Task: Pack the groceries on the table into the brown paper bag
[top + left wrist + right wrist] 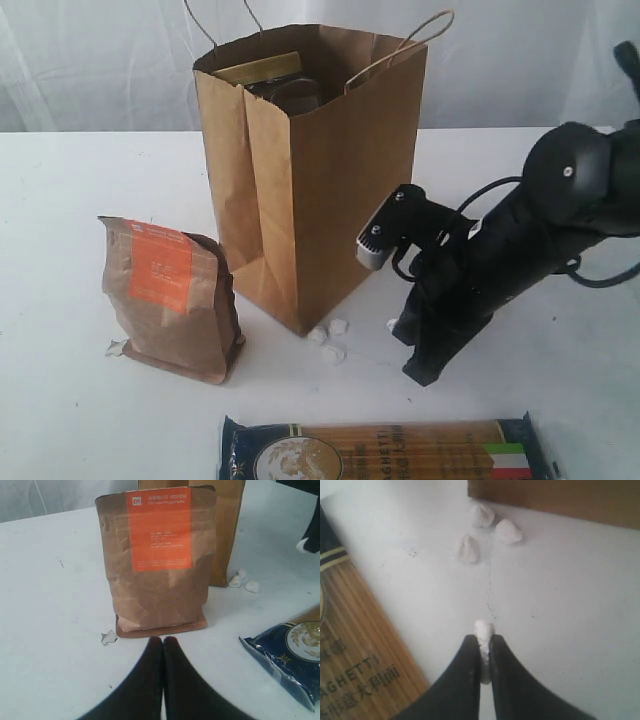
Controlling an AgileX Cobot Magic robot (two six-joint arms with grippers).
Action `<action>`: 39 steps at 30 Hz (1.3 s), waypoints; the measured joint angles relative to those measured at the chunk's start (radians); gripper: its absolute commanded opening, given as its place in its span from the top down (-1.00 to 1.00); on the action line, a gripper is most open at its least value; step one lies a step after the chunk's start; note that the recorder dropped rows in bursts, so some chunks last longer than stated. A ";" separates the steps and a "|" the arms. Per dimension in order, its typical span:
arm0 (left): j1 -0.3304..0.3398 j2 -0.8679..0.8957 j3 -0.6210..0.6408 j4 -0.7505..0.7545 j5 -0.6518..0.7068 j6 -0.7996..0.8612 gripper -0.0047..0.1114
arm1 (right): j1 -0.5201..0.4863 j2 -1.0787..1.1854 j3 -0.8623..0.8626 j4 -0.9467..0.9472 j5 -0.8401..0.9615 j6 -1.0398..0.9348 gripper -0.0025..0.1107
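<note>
Bag (330, 180), brown paper, the largest thing on my white table (90, 200): it stands upright and open-mouthed at the middle, toward the far side, with its cord handles raised.

Spaghetti pack (400, 455): lies flat along the near edge, running left to right. It is near of the bag and well apart from it.

Kraft pouch (175, 300) with an orange label: stands upright just left of the bag and a little nearer. Whether the two touch I cannot tell.

Gold-lidded jar (262, 70): sits inside the bag. Only its lid and dark shoulder show above the rim, at the left of the mouth.

My right claw (484, 641): tips down above the table, right of the bag's near corner, between bag and pack. Its fingers (465, 665) are clamped on one white pebble (484, 629), which pokes out past the tips. That pebble is lifted off the table.

My left claw (163, 642): fingers pressed together, gripping nothing. It points level, high over the table and well away from the pouch, on the label side.

Three loose pebbles (509, 531): clustered on the table at the foot of the bag's near corner, apart from my right claw.

White scrap (108, 638): lies on the table just beside the pouch's left base corner.
</note>
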 measured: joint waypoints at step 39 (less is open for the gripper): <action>0.000 0.000 0.000 0.000 0.000 0.000 0.92 | 0.000 -0.534 -0.313 0.015 0.019 0.142 0.96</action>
